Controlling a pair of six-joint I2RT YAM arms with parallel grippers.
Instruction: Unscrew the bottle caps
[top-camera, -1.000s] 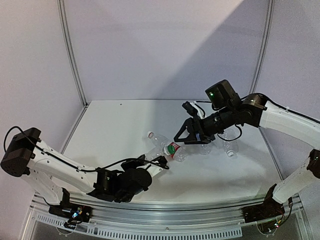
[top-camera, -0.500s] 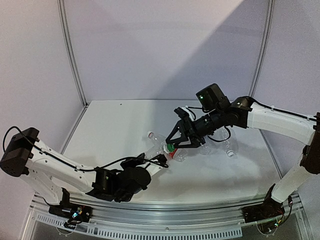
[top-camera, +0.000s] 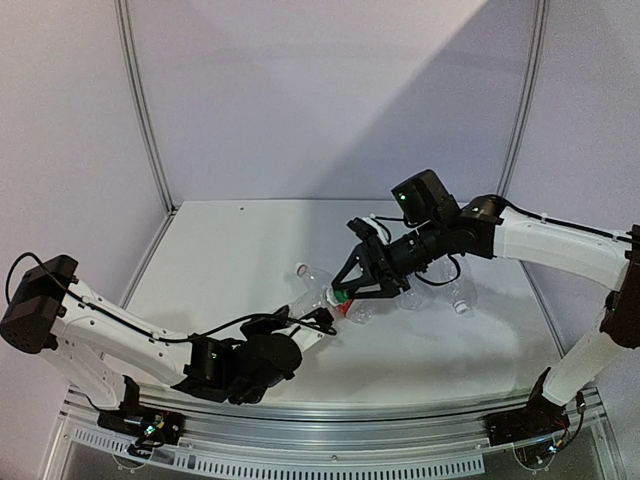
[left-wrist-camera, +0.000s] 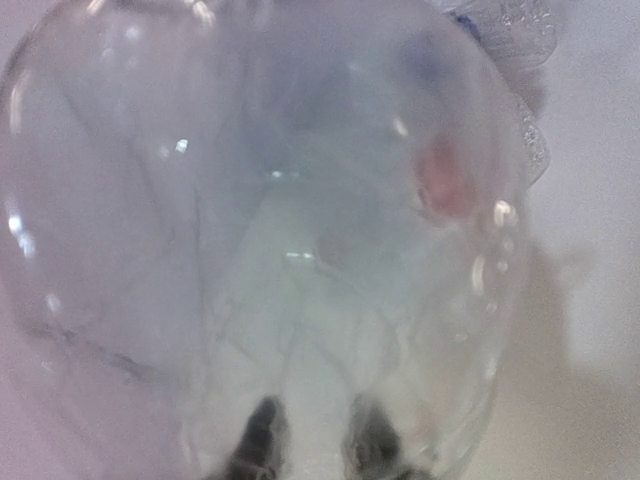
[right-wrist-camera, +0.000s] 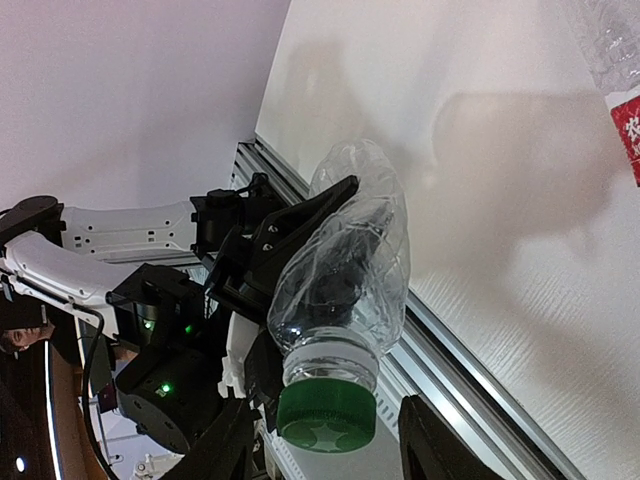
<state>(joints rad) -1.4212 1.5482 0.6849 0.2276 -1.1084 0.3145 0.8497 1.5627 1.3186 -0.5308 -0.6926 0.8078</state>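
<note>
- Right claw (right-wrist-camera: 328, 436) stands apart, one finger on each side of the green cap (right-wrist-camera: 328, 412). Neither pad touches it, as far as the wrist view shows.
- Left claw (top-camera: 325, 323) is clamped on the body of the bottle (right-wrist-camera: 352, 265), an unlabelled one. It holds the bottle off the table (top-camera: 230, 250) with the neck tilted up toward the right arm.
- The left wrist view is filled by blurred clear plastic, so the exact hold cannot be read there.
- The step in hand looks like closing on the cap, then turning it off.
- To do it well, the cap should sit centred between the pads before they close. Right now it looks roughly centred.
- The pads should land on the cap's ribbed side wall, not on the neck ring below it.
- The wrist's turning axis should line up with the bottle's neck; an off-axis twist would likely pry the cap sideways and slip.
- The thin body is already dented, so it may twist or crumple in the left grip. That hold needs to be firm without crushing the bottle.
- A red-label bottle (right-wrist-camera: 625, 100) lies on the table nearby and should be left undisturbed.
</note>
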